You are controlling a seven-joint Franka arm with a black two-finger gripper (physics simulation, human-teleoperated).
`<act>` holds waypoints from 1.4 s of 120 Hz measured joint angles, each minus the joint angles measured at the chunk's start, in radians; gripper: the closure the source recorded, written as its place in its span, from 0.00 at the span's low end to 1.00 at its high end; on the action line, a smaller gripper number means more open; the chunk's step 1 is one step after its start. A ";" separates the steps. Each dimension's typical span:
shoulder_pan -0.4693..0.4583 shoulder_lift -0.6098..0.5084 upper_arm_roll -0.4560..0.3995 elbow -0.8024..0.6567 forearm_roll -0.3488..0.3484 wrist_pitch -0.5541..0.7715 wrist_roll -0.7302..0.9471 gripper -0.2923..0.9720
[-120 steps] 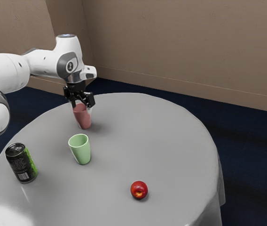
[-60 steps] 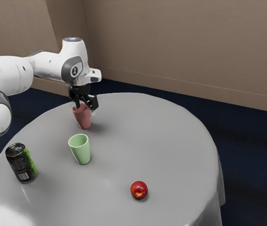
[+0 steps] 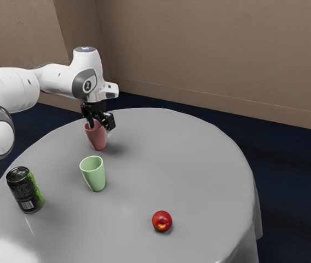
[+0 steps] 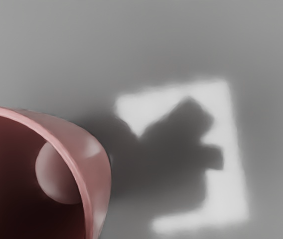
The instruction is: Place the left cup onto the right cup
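Since a second ago the gripper (image 3: pixel 101 123) has dropped onto the pink cup's (image 3: pixel 96 140) rim, just beyond the green cup (image 3: pixel 93 173). I cannot tell whether it grips. An off-centre rim pinch could tip the cup.

We're in a plain, staged room here, more test corner than lived-in home. Flat beige walls (image 3: pixel 210 44) meet in a corner, a skirting strip (image 3: pixel 226 104) runs along their foot, and a dark blue floor (image 3: pixel 292 164) lies below. In the middle is a round grey surface (image 3: pixel 199 159), its edge hanging like a cloth. Small household things sit on it: a drink can (image 3: pixel 25 189), a green cup (image 3: pixel 93 173), a pink cup (image 3: pixel 96 138) and a red apple (image 3: pixel 162 221). A white robot arm (image 3: pixel 29 85) reaches in over it all.
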 joint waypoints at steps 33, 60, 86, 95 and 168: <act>0.009 0.017 -0.011 0.000 0.003 0.011 0.002 0.23; 0.016 0.023 -0.010 0.000 0.003 0.015 0.008 0.26; 0.020 0.023 -0.006 0.011 0.002 0.016 0.019 0.35; 0.020 0.023 -0.004 0.013 0.002 0.016 0.023 0.39; 0.021 0.023 0.003 0.016 0.002 0.016 0.046 0.70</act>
